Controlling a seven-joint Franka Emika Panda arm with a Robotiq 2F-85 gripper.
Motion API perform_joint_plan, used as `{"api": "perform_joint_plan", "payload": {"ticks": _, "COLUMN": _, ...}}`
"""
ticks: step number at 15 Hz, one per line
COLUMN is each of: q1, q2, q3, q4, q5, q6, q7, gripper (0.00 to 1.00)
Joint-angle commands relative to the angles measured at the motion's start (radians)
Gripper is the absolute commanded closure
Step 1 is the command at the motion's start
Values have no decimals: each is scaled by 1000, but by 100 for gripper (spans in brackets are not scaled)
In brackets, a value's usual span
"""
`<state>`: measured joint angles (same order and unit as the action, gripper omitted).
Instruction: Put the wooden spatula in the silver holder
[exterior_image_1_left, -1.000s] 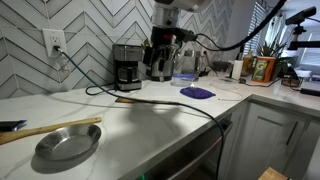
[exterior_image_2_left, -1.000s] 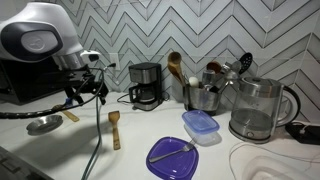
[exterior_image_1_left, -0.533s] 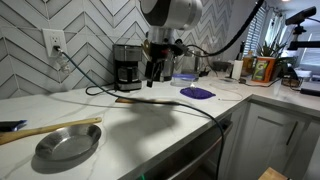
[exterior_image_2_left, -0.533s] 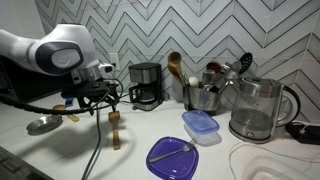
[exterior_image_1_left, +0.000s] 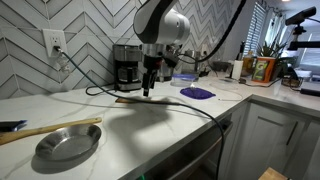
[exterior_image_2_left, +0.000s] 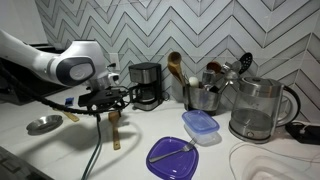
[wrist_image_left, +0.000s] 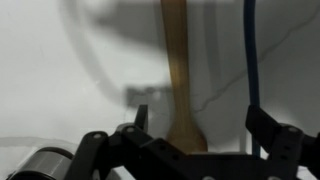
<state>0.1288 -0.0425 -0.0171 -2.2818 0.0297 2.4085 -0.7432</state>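
- my gripper (wrist_image_left: 200, 128) is spread wide with nothing in it; in the wrist view one finger (wrist_image_left: 140, 116) sits on each side of the wooden spatula (wrist_image_left: 175, 60)
- the spatula lies flat on the white counter (exterior_image_1_left: 150, 135), wide end between my fingers and handle running toward the camera
- in both exterior views I hang right over it, pointing straight down (exterior_image_1_left: 148, 90), fingertips close above the wood; can't tell if they touch it
- from the other side, the spatula (exterior_image_2_left: 114, 130) is out in front of the coffee maker (exterior_image_2_left: 146, 85), and my gripper (exterior_image_2_left: 112, 104) is over its far end
- the silver holder (exterior_image_2_left: 200, 100) stands at the tiled back wall, between the coffee maker and the glass kettle (exterior_image_2_left: 255, 110), well apart from the spatula, with several utensils in it
- a blue cable (wrist_image_left: 250, 50) runs just beside the spatula
- a shallow steel pan (exterior_image_1_left: 68, 143) and a long pale stick (exterior_image_1_left: 50, 129) lie further along the counter
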Motion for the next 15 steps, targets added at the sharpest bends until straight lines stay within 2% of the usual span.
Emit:
{"api": "perform_joint_plan", "payload": {"ticks": 1, "q1": -17, "q2": 60, "q3": 35, "q4": 28, "q5": -1, "q6": 16, "q7": -41, "gripper": 0}}
{"api": "perform_joint_plan", "payload": {"ticks": 7, "q1": -30, "q2": 121, "q3": 63, "q4": 58, "q5": -20, "q6": 38, "q7": -51, "gripper": 0}}
{"api": "perform_joint_plan", "payload": {"ticks": 9, "q1": -39, "q2": 137, "q3": 68, "q4": 72, "q5": -13, "q6": 34, "q7": -63, "gripper": 6}}
{"api": "perform_joint_plan", "payload": {"ticks": 10, "q1": -43, "q2": 143, "q3": 70, "q4": 78, "q5": -13, "q6": 30, "q7": -67, "gripper": 13}}
{"api": "perform_joint_plan", "payload": {"ticks": 11, "q1": -48, "q2": 149, "q3": 72, "q4": 82, "q5": -9, "q6": 26, "q7": -78, "gripper": 27}}
{"api": "perform_joint_plan", "payload": {"ticks": 13, "q1": -55, "q2": 161, "q3": 76, "q4": 93, "q5": -2, "q6": 20, "q7": -92, "gripper": 47}}
{"api": "perform_joint_plan", "payload": {"ticks": 15, "q1": -62, "q2": 171, "q3": 80, "q4": 102, "q5": 0, "q6": 14, "q7": -106, "gripper": 61}}
